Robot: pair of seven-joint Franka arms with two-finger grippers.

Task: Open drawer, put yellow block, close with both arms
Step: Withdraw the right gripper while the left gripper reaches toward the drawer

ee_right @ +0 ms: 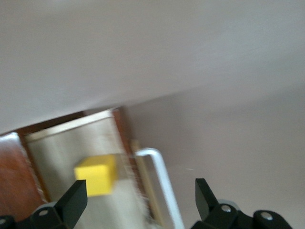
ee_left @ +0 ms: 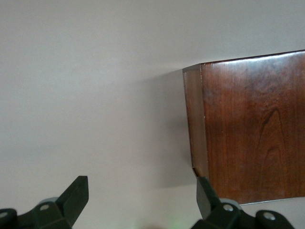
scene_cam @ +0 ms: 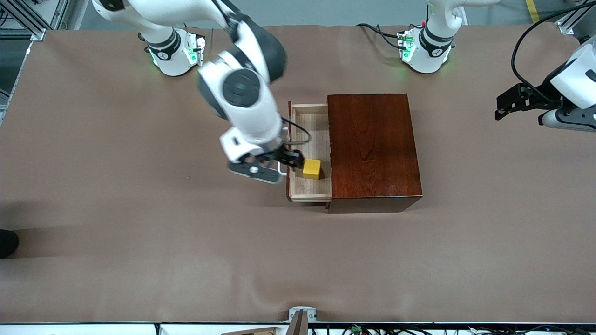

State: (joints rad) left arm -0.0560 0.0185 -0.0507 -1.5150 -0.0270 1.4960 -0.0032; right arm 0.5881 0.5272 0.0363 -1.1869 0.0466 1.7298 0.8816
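The mahogany cabinet (scene_cam: 372,149) stands mid-table with its drawer (scene_cam: 309,139) pulled out toward the right arm's end. The yellow block (scene_cam: 312,169) lies in the pale tray, in the part nearer the front camera. It also shows in the right wrist view (ee_right: 96,177), beside the white handle (ee_right: 159,179). My right gripper (scene_cam: 288,160) is open and empty, high over the drawer's front edge and handle; its own view (ee_right: 139,198) shows nothing between the fingers. My left gripper (scene_cam: 505,104) is open and empty, waiting off the cabinet's closed end (ee_left: 252,129).
The brown table cover (scene_cam: 139,209) stretches round the cabinet. Black cables (scene_cam: 526,51) hang by the left arm. A metal bracket (scene_cam: 302,316) sits at the table's front edge and a dark object (scene_cam: 7,242) at the right arm's end.
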